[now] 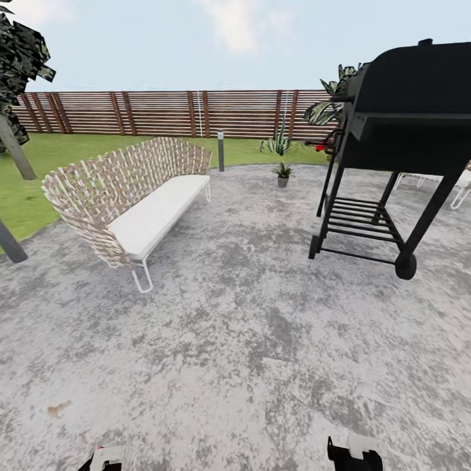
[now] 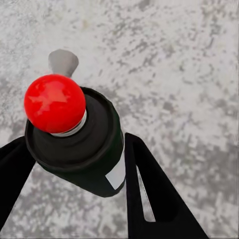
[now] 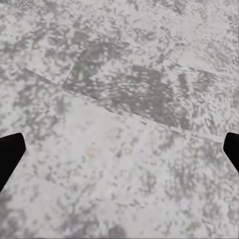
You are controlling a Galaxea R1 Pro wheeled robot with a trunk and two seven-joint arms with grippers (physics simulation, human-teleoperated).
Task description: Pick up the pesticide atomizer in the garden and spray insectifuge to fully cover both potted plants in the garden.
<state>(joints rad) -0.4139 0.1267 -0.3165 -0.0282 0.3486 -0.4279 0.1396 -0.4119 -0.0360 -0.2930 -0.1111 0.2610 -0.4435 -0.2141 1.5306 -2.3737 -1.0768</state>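
The speckled grey patio (image 1: 248,353) filled most of the head view, with lawn (image 1: 39,163) and a slatted wooden fence (image 1: 157,112) beyond it at twelve o'clock. A black grill (image 1: 399,150) stood at two o'clock and a woven bench (image 1: 131,196) with a white cushion at ten o'clock. One small potted plant (image 1: 282,173) sat near the patio's far edge at about one o'clock, beside a grey lamp post (image 1: 220,150). The left gripper (image 2: 74,164) was clamped around the dark atomizer (image 2: 84,149) with its red ball cap. The right gripper (image 3: 119,154) stood spread wide, holding nothing.
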